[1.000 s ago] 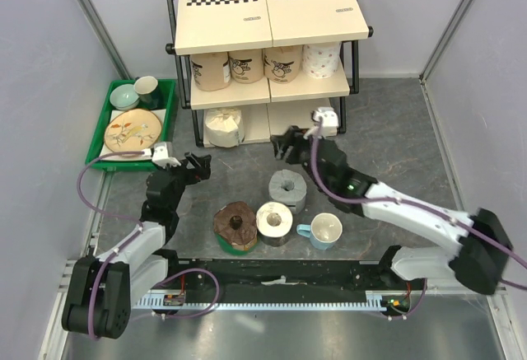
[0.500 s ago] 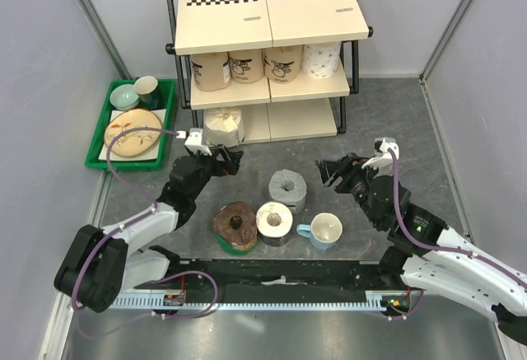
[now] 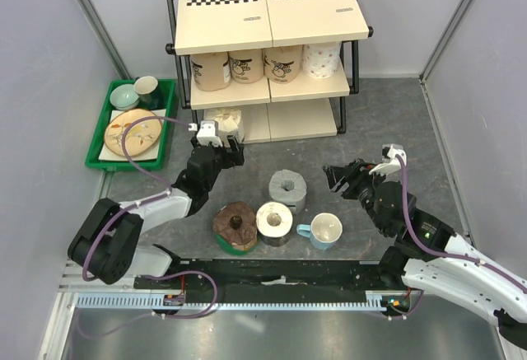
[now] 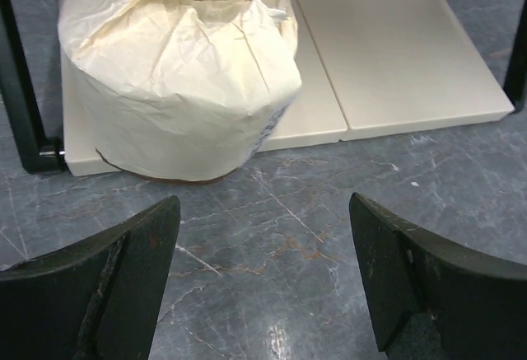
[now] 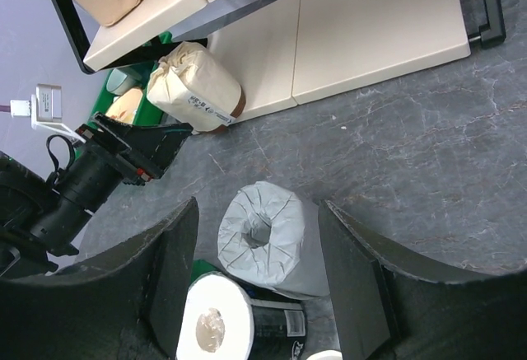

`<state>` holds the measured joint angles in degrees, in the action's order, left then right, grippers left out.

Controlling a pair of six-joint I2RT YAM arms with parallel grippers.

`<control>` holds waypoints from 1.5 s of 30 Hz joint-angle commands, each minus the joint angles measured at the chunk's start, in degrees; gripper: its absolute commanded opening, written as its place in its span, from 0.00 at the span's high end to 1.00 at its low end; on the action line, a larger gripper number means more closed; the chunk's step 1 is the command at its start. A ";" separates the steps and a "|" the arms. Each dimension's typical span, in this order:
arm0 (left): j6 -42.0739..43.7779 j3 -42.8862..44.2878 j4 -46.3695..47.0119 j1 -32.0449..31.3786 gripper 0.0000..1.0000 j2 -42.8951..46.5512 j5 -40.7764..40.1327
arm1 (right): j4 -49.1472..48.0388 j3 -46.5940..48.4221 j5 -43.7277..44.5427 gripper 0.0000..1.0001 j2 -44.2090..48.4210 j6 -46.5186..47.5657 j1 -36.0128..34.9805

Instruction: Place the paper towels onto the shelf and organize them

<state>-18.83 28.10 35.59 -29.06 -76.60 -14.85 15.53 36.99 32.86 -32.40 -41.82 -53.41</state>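
Note:
The shelf (image 3: 272, 14) stands at the back. Its middle tier holds three tan rolls (image 3: 245, 65) and a white patterned roll (image 3: 321, 59). A cream roll (image 3: 222, 125) sits at the left of the bottom board (image 4: 387, 47); it also shows in the left wrist view (image 4: 177, 72) and the right wrist view (image 5: 193, 88). My left gripper (image 3: 230, 156) (image 4: 263, 269) is open and empty, just in front of it. On the floor are a grey roll (image 3: 287, 189) (image 5: 268, 240), a dark brown roll (image 3: 235, 224) and a white roll (image 3: 274, 222) (image 5: 214, 323). My right gripper (image 3: 342, 177) (image 5: 259, 269) is open and empty, right of the grey roll.
A white mug with a blue handle (image 3: 325, 231) stands right of the white roll. A green tray (image 3: 99, 142) of dishes sits left of the shelf. The shelf's black frame posts (image 4: 20, 96) flank the bottom board. Grey walls close both sides.
My left gripper has moved forward and right, up to the cream roll on the bottom tier. My right gripper has pulled back from the shelf to the right of the grey roll.

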 commanded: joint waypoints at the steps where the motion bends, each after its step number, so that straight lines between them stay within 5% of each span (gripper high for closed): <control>1: 3.01 3.36 0.44 -1.00 0.11 -2.32 -7.73 | -0.06 -0.34 1.24 0.32 0.32 -0.45 -0.29; 45: 4.59 16.64 2.55 0.76 0.12 -21.49 -21.18 | -0.59 -3.95 1.15 0.30 3.58 -0.19 -0.29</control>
<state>-14.46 42.81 36.12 -29.39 -97.03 -33.52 15.49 33.26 33.39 -29.19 -41.80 -53.41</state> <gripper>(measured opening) 0.884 0.699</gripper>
